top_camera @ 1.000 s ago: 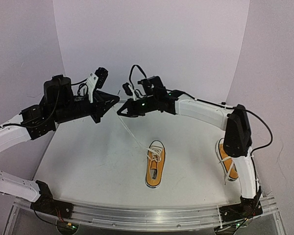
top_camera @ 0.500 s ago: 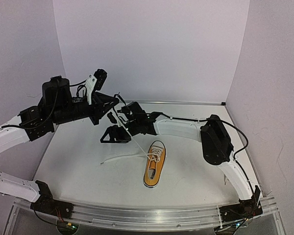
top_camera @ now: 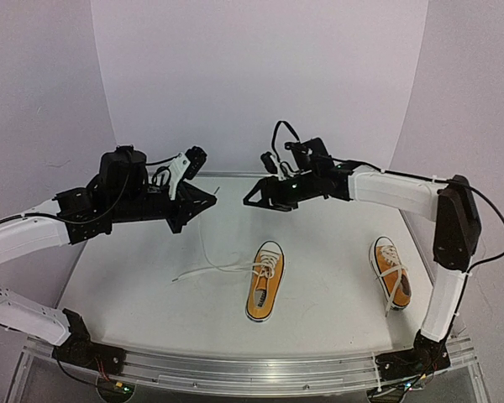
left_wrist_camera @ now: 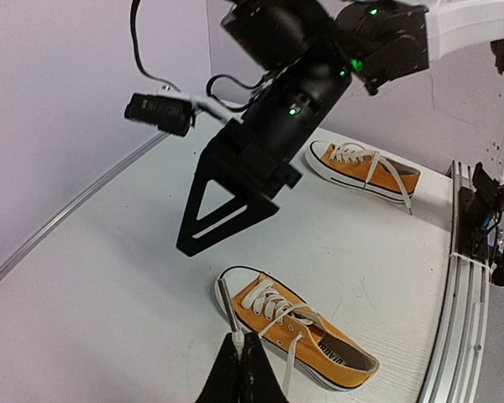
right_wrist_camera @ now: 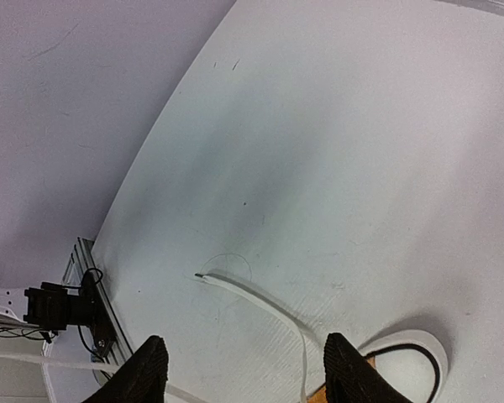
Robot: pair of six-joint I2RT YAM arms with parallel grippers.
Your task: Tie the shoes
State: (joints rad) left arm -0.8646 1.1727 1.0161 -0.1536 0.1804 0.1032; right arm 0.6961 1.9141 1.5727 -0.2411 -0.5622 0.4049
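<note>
One orange shoe (top_camera: 265,282) lies mid-table, toe cap away from the arm bases. The other shoe (top_camera: 391,274) lies at the right. My left gripper (top_camera: 211,195) hovers above the table's back left, shut on the tip of a white lace (top_camera: 203,239) that runs down to the middle shoe (left_wrist_camera: 312,333). In the left wrist view the fingertips (left_wrist_camera: 239,344) pinch the lace end just behind its aglet. My right gripper (top_camera: 252,201) hangs open in the air facing the left one, nothing between its fingers (right_wrist_camera: 147,371). The shoe's other lace (right_wrist_camera: 256,295) lies loose on the table below.
White walls close in the table at the back and both sides. A metal rail (top_camera: 252,369) runs along the near edge. The loose lace (top_camera: 203,271) stretches left from the middle shoe across the tabletop (top_camera: 151,277).
The right gripper opened and dropped its lace, which now lies on the table; the arm then rose back and to the right. The left gripper still holds its lace end and shifted slightly right.
</note>
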